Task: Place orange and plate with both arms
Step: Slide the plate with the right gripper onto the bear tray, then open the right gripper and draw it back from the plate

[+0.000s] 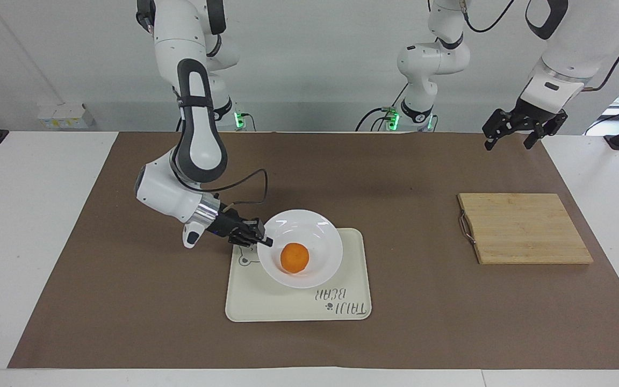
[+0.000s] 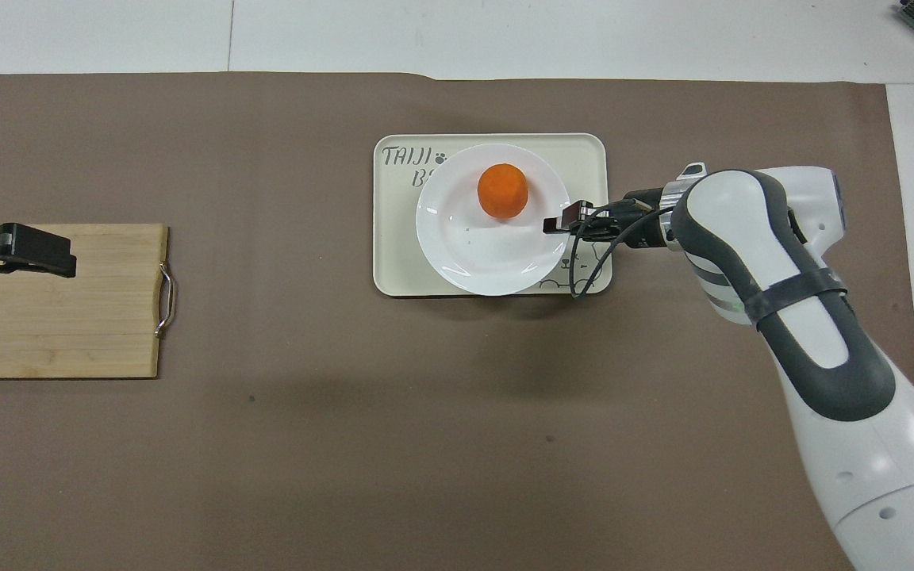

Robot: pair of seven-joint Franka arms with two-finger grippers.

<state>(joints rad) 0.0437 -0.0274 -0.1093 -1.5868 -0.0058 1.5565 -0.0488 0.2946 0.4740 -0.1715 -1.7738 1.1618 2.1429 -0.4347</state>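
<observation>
Status, nearest to me first. Left gripper (image 1: 508,144) waits up in the air with its fingers apart and holding nothing, over the bamboo cutting board (image 1: 524,228) as seen from overhead, well apart from the action.

Right gripper (image 1: 265,242) does the work: fingers clamped on the rim of the white plate (image 1: 317,228), gripping it from the right arm's end. It hangs over the tray's bear-drawing corner.

Orange (image 1: 294,257) sits loose in the plate's bowl, off centre, inward from my fingertips and over the lettered half of the tray. Nothing touches it but the plate.

The plate itself hangs over the cream bear tray (image 1: 266,306). Seen from overhead, the plate (image 2: 489,262) falls almost wholly inside the tray (image 2: 393,270), and only its lowest edge reaches the tray's near rim. The facing view suggests the plate is a little raised and tilted. I can't tell for certain whether it touches.

Key relation: the target lies straight below the load. The tray's long axis runs from one arm's end to the other, and the plate fits across the short side with little spare.

My read: lower it vertically, level out the tilt so the orange doesn't roll, then let go. The right arm owns this.
</observation>
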